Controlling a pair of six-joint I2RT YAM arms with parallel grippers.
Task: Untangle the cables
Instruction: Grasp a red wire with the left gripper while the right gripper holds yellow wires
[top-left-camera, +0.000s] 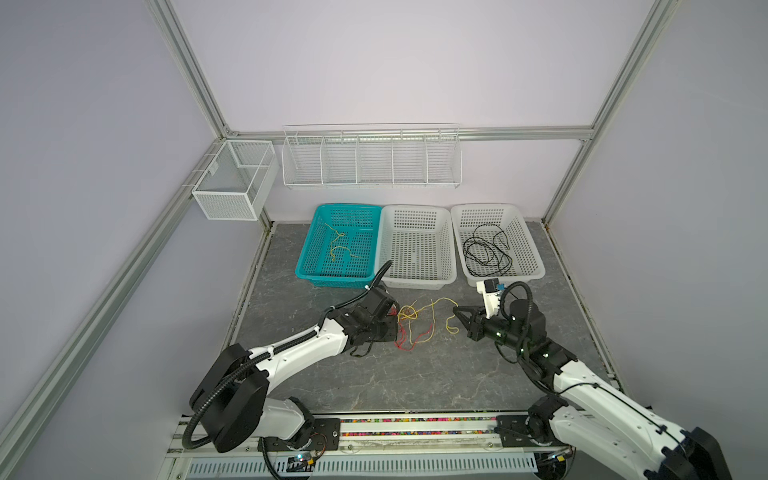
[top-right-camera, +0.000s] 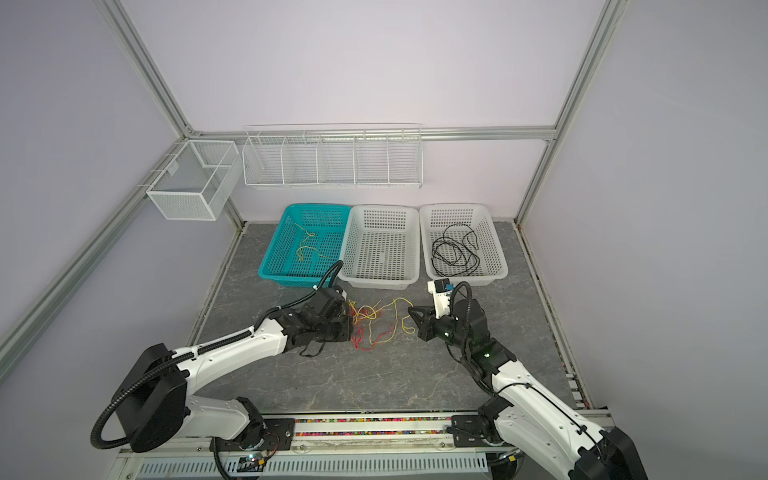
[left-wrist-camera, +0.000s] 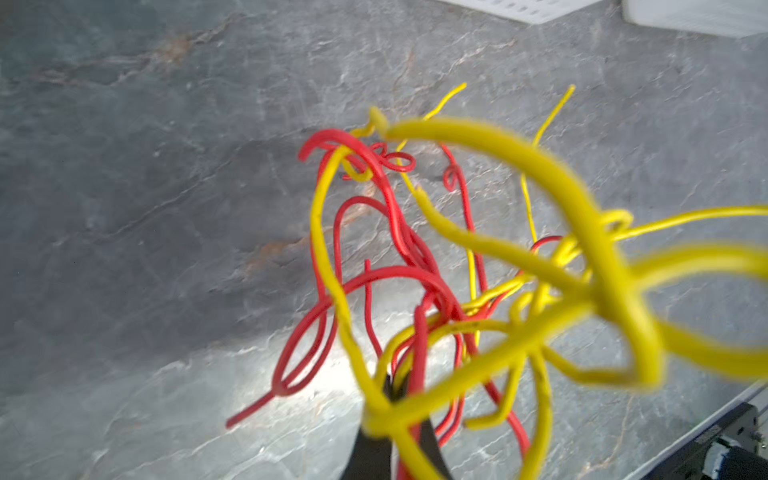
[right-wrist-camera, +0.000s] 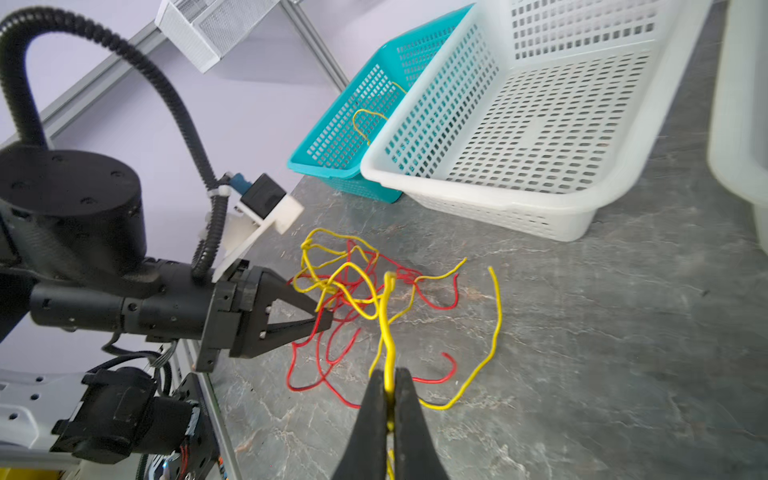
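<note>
Near the middle of the bench, a tangle of thin red and yellow wires (top-left-camera: 415, 328) (right-wrist-camera: 353, 291) lay on the grey, marble-veined bench top (top-left-camera: 374, 382). The black two-fingered left gripper (right-wrist-camera: 330, 318) was clenched at the tangle's left side. In the left wrist view its fingertips (left-wrist-camera: 374, 440) met amid crossing red and yellow strands, though which strand they pinched could not be told. The black right gripper (right-wrist-camera: 390, 382) (top-left-camera: 456, 309) was clamped tight on one loose yellow strand (right-wrist-camera: 390, 357), which rose from the closed jaws and ran back into the tangle. The two grippers faced each other across the wires, a little apart.

Along the far edge of the bench stood three perforated plastic baskets, side by side. The teal basket (top-left-camera: 307, 266) toward the far left corner held a separate wavy yellow wire (top-left-camera: 338, 248). A white basket (top-left-camera: 415, 286) sat in the middle. Another white basket (top-left-camera: 536, 257) toward the far right corner held a coiled thin black cable (top-left-camera: 482, 249).

A white wire rack with dividers (top-left-camera: 370, 166) hung on the back wall above the baskets, and a white mesh box (top-left-camera: 226, 199) hung by the far left corner. Aluminium frame posts (top-left-camera: 195, 75) and pale lilac walls (top-left-camera: 395, 62) enclosed the bench.
</note>
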